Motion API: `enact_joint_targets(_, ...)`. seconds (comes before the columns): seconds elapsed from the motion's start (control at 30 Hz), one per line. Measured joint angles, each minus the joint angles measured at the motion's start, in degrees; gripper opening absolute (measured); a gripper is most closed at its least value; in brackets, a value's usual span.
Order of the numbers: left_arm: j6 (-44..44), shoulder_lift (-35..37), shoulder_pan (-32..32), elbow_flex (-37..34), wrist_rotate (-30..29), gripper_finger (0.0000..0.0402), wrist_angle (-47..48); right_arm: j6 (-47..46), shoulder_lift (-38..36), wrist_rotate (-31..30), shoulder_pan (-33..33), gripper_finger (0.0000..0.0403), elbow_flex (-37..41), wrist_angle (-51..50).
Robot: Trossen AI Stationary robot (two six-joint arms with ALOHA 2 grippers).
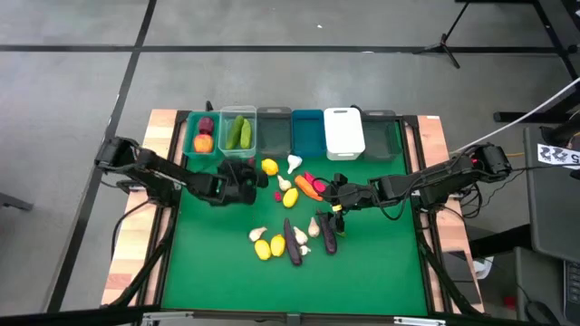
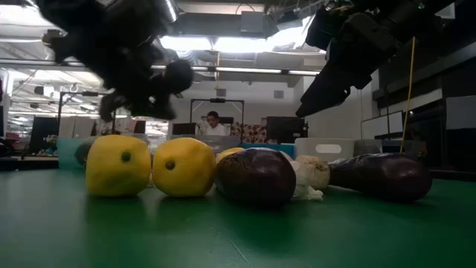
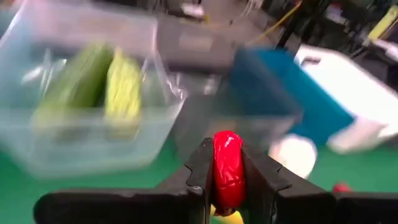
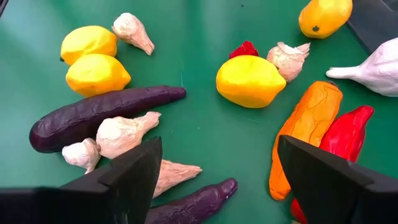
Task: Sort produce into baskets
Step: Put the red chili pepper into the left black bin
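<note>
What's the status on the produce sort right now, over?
Left claw shut on red pepper, near clear bin. Right claw open over loose produce on mat. Nothing blocking.

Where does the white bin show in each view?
High view: white bin, fifth from the left in the row.
Low view: white bin right of centre, behind the produce.
Left wrist view: white bin at the right edge.
Right wrist view: not in it.
Shared landmark: the blue bin beside it.
</note>
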State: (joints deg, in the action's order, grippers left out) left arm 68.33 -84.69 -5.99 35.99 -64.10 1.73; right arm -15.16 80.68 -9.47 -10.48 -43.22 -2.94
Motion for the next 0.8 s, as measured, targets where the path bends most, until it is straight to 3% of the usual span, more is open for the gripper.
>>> enact_joint_targets(0.1,-14.47,1.08,5.23,0.96,3.28,0.0051,-10.59,0.02,0.0,0.0,0.0,0.0319,0.0,-0.01)
enact_joint_targets(0.23,-29.46,0.91,13.43,2.69,14.25,0.0053,-21.43,0.0,0.0,0.0,0.0,0.0319,0.0,0.0)
enact_joint_targets(0.53,-31.75,0.53,28.42,3.5,28.26,0.0055,-21.12,0.02,0.0,0.01,0.0,0.0319,0.0,-0.13)
enact_joint_targets(0.67,-31.37,-0.75,31.1,3.5,33.7,0.0057,-20.92,0.39,0.0,-0.08,0.0,0.0319,0.0,-0.08)
enact_joint_targets(0.8,-31.44,-4.08,31.29,3.5,34.37,0.0072,-22.67,0.39,0.0,-0.39,0.0,0.0319,0.02,0.08)
